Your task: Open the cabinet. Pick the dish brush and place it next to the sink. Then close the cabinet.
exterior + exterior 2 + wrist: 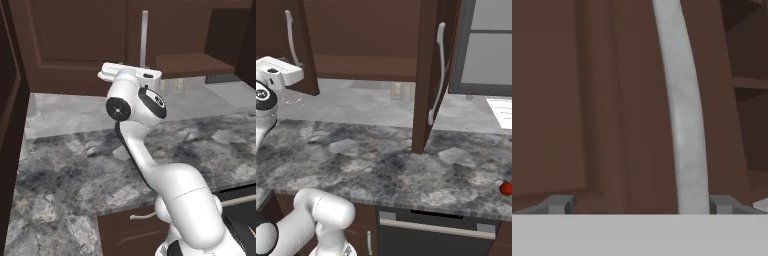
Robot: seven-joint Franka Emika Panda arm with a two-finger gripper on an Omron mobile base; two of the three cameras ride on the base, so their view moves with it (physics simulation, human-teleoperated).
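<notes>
Spread wide and gripping nothing, the two-finger gripper point(639, 204) faces the dark brown wooden wall cabinet point(587, 100). In the hand view its two small dark fingertips point(558, 204) rise at either side of the long silver bar handle point(682, 115) of the left, partly open panelled door; the bar runs up between them, nearer the right tip, and whether either tip touches it cannot be told. Beside that handle, the cabinet's dark interior with shelf edges point(749, 82) shows past the door's edge.

From the right base view, the cabinet's right door point(425, 75) stands swung out over the grey marbled stone counter point(371, 165), its own silver bar handle point(437, 75) facing sideways. The white hand point(278, 71) sits at the left door's handle point(290, 37). From the left base view, the white arm point(145, 150) reaches up from the counter to the same handle point(144, 37).

A tiny round red thing lies on the counter, well apart from the cabinet, at the right edge of the right base view, near the counter's front edge.
</notes>
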